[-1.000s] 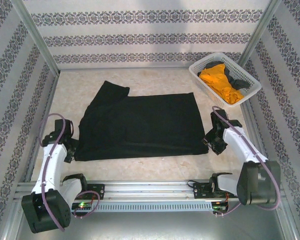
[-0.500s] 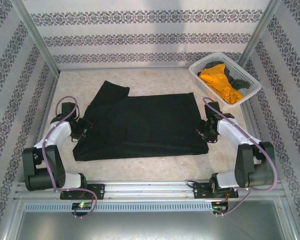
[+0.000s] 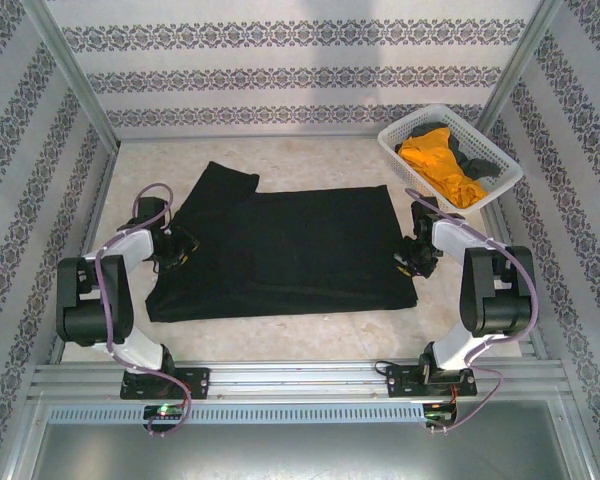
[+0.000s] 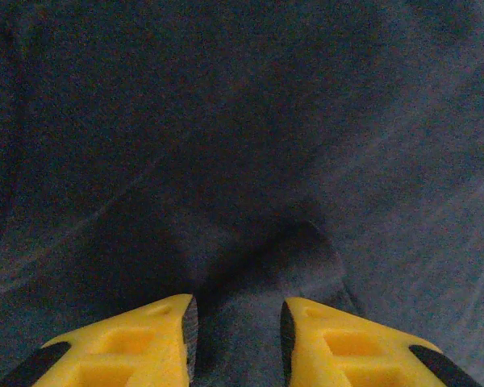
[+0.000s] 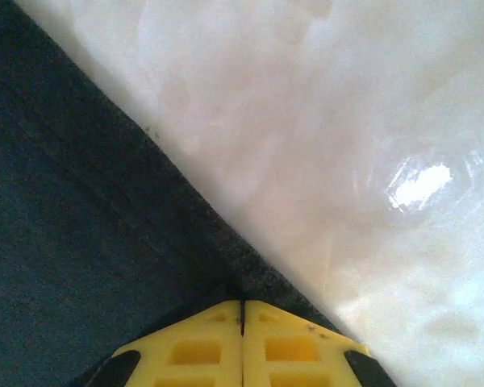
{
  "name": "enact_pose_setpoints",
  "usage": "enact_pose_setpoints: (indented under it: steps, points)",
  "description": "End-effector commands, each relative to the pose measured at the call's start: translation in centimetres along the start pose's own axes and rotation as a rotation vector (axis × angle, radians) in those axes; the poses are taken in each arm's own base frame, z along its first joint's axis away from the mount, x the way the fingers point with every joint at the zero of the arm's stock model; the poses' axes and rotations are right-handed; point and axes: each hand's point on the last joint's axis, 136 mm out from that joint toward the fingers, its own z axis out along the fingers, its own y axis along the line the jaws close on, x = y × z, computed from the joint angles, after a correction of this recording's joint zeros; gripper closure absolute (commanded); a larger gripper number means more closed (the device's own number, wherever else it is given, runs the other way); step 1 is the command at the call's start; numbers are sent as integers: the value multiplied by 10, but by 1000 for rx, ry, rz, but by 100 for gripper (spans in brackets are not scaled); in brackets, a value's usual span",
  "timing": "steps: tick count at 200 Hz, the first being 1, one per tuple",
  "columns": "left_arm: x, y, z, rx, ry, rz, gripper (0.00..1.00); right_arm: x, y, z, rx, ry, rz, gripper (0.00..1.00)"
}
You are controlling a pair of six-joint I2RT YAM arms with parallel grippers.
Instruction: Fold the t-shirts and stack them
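The black t-shirt [image 3: 280, 250] lies spread between both claws, not yet fully folded. Beyond the right claw [image 5: 242, 310], the basket [image 3: 400, 155] holds the orange-yellow shirt [image 3: 440, 165], untouched. Right claw pinches its hem, jaws together; left claw [image 4: 238, 318] stands slightly apart, cloth bunched between.

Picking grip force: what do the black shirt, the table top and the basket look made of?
Black t-shirt: soft matte knit cloth, fine weave and creases visible. Table top: hard, glossy, marbled stone-look surface with a light glare; possibly laminate. Basket: white rigid lattice, likely plastic.
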Motion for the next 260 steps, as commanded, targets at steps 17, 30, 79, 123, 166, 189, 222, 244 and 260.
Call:
enact_pose_setpoints:
  steps: [17, 30, 79, 123, 166, 189, 222, 244, 260]
  points:
    - [-9, -8, 9, 4, -9, 36, 67, -11, -2, -4, 24, -23, 19, 100]
    - [-9, -7, 12, -4, -6, 40, 68, -14, -3, -8, 19, -35, 34, 100]
    - [-12, 6, 24, -59, -11, 43, 71, -25, 2, -34, -7, -76, 68, 100]
    - [-15, 9, 30, -74, -19, 45, 72, -35, 0, -38, -7, -77, 111, 100]
    - [-20, 7, 27, -77, -38, 50, 72, -47, 3, -36, -11, -91, 132, 100]
    - [-21, 5, 26, -70, -41, 60, 71, -58, 13, -40, -38, -109, 134, 100]
    - [-32, -10, 10, -33, -100, 74, 66, -66, 31, -27, -73, -65, 115, 100]
    - [-44, -23, -18, -21, -177, 73, 51, -68, 32, -23, -62, -52, 119, 79]
    - [-47, -31, -39, -9, -220, 67, 47, -69, 32, -33, -64, -94, 113, 63]
